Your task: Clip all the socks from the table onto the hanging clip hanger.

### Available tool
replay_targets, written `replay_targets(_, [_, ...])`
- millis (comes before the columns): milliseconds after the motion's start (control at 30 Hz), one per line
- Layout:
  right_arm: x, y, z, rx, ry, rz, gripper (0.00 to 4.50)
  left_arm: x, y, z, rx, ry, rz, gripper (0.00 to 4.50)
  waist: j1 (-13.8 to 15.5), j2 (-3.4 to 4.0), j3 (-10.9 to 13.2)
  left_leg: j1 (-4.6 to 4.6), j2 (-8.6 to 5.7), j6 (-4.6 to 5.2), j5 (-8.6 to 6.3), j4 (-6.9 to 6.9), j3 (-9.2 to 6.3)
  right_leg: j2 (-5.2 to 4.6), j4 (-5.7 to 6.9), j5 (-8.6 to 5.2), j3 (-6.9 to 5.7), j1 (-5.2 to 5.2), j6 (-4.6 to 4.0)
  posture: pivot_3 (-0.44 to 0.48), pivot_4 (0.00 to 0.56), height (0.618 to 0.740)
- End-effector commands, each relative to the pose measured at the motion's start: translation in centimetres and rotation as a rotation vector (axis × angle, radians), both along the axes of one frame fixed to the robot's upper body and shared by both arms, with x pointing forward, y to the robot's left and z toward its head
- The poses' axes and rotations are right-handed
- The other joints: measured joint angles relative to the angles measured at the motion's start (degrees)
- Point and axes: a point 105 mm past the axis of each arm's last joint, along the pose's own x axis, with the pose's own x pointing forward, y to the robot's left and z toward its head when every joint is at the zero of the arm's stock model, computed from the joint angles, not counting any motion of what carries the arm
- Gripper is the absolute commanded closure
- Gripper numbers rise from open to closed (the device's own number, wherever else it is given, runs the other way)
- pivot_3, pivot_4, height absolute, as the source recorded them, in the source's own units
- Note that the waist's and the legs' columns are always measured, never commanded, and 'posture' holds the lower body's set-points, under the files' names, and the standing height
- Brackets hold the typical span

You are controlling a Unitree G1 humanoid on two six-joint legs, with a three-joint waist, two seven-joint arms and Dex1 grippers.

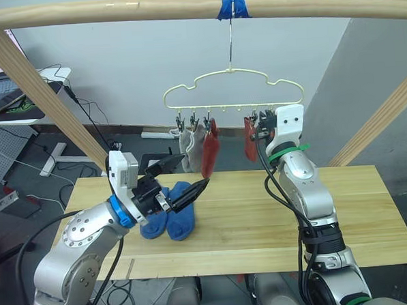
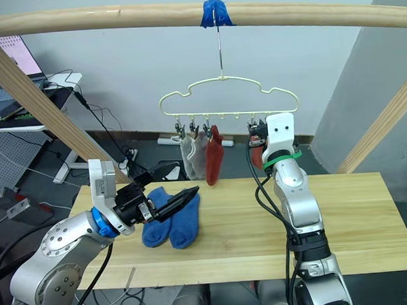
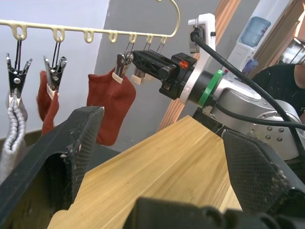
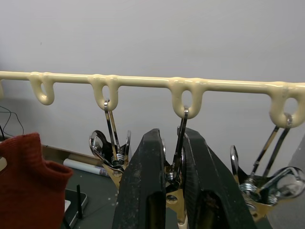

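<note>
The right gripper (image 4: 174,179) is raised to the clip hanger (image 1: 233,89), its 2 black fingers (image 4: 143,186) pinched onto 1 silver clip (image 4: 177,157) that dangles from a loop of the hanger's lower bar; another clip hangs just beside it on either side. In the left wrist view this gripper (image 3: 143,59) reaches in level with the clips, next to a rust-red sock (image 3: 112,102) already pinned there. The left gripper (image 1: 181,177) hovers high over the table, in front of the hanger's left end, its fingers spread wide with nothing between them, 1 finger (image 1: 195,191) above the 2 blue socks (image 1: 169,216). Those 2 socks lie touching, side by side, on the table (image 1: 262,231), beneath and to the left of the hanger. From the hanger's left clips hang 2 light grey socks (image 1: 189,145) and a second rust-red sock (image 1: 209,152), close together. The hanger's metal hook goes up to the wooden rail (image 1: 114,12), where a strip of blue tape (image 1: 233,5) wraps the rail directly above the hanger.
</note>
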Motion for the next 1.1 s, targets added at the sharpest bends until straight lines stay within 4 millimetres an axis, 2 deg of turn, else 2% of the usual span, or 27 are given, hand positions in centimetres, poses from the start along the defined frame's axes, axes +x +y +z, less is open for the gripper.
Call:
replay_targets(33, [-0.4,-0.5,1.6,0.033,-0.043,0.029,4.36,-0.4,-0.4,0.4,0.001,-0.036,-0.014,0.00,0.00,0.00,0.00,0.00,0.00,0.00,0.00,0.00,0.00,0.00,0.00,0.00,0.00,0.00,0.00,-0.036,0.189,0.740])
replay_targets(100, [-0.5,-0.4,1.6,0.068,-0.017,0.079,4.36,-0.4,-0.3,-0.1,0.014,-0.017,-0.010,0.00,-0.01,0.00,0.00,0.00,0.00,0.00,0.00,0.00,0.00,0.00,0.00,0.00,0.00,0.01,0.00,-0.040,0.189,0.740])
replay_targets(167, [-0.8,-0.1,1.5,0.077,0.050,0.200,4.36,0.4,0.9,-2.0,0.068,0.041,0.066,0.00,-0.02,0.01,-0.01,0.00,0.00,0.00,0.00,0.00,0.00,0.00,0.00,0.00,0.00,0.01,0.00,-0.040,0.189,0.740])
replay_targets(233, [-1.3,0.0,1.5,0.059,0.144,0.346,4.36,1.9,3.4,-5.1,0.137,0.145,0.194,0.00,-0.03,0.02,-0.01,0.03,0.00,0.00,0.00,0.01,0.00,0.00,0.01,0.00,0.00,0.02,0.00,-0.063,0.189,0.740])
replay_targets(300, [-1.8,-0.1,1.7,0.017,0.208,0.438,4.36,2.9,5.3,-7.2,0.191,0.192,0.261,0.00,-0.03,0.03,-0.01,0.07,-0.02,0.02,0.01,0.05,0.01,0.00,0.04,0.01,0.01,0.03,-0.02,-0.063,0.189,0.740])
replay_targets(400, [-2.2,-0.2,2.0,-0.008,0.274,0.508,4.36,3.6,6.3,-10.3,0.318,0.232,0.252,0.00,-0.20,0.03,-0.02,0.06,0.00,0.05,0.02,0.06,-0.02,0.04,0.04,-0.02,-0.03,0.03,0.03,-0.086,0.185,0.740])
replay_targets(533, [-2.5,-0.4,2.2,-0.016,0.318,0.540,4.36,5.1,7.4,-13.2,0.421,0.268,0.268,0.00,-0.27,0.01,-0.03,0.04,0.01,0.05,0.02,0.05,0.00,0.05,0.02,0.00,-0.02,0.01,-0.01,-0.117,0.186,0.740])
replay_targets(600, [-2.4,-0.5,2.0,-0.020,0.333,0.533,4.36,6.2,7.4,-14.0,0.457,0.267,0.267,0.00,-0.28,0.01,-0.03,0.02,-0.01,0.05,0.02,0.05,0.00,0.04,0.01,0.04,-0.02,0.02,-0.06,-0.121,0.185,0.740])
replay_targets(733, [-2.4,-0.8,2.0,-0.032,0.338,0.519,4.36,8.0,8.9,-14.9,0.515,0.249,0.333,0.00,-0.37,-0.01,-0.04,-0.03,-0.04,0.05,0.02,0.06,0.02,-0.01,-0.03,0.07,-0.01,0.02,-0.03,-0.140,0.182,0.740])
replay_targets(867, [-2.5,-1.2,2.2,-0.023,0.334,0.493,4.36,9.6,12.6,-15.5,0.582,0.245,0.461,0.00,-0.85,-0.01,-0.04,-0.02,-0.04,0.05,0.02,0.05,0.00,-0.02,0.01,0.07,-0.03,0.00,-0.03,-0.171,0.177,0.740])
replay_targets(967, [-2.6,-1.6,2.3,-0.016,0.333,0.473,4.36,10.3,14.6,-15.9,0.536,0.287,0.551,0.00,-1.39,-0.02,-0.05,-0.03,-0.04,0.05,0.02,0.07,-0.01,-0.02,0.02,0.07,-0.04,0.00,-0.02,-0.176,0.178,0.740])
replay_targets(1100, [-2.6,-1.6,2.3,-0.012,0.336,0.466,4.36,11.0,14.9,-17.0,0.480,0.358,0.592,0.00,-1.76,-0.04,-0.06,-0.04,-0.12,0.05,0.02,0.10,-0.01,-0.09,0.02,0.09,-0.04,0.02,0.02,-0.188,0.182,0.740])
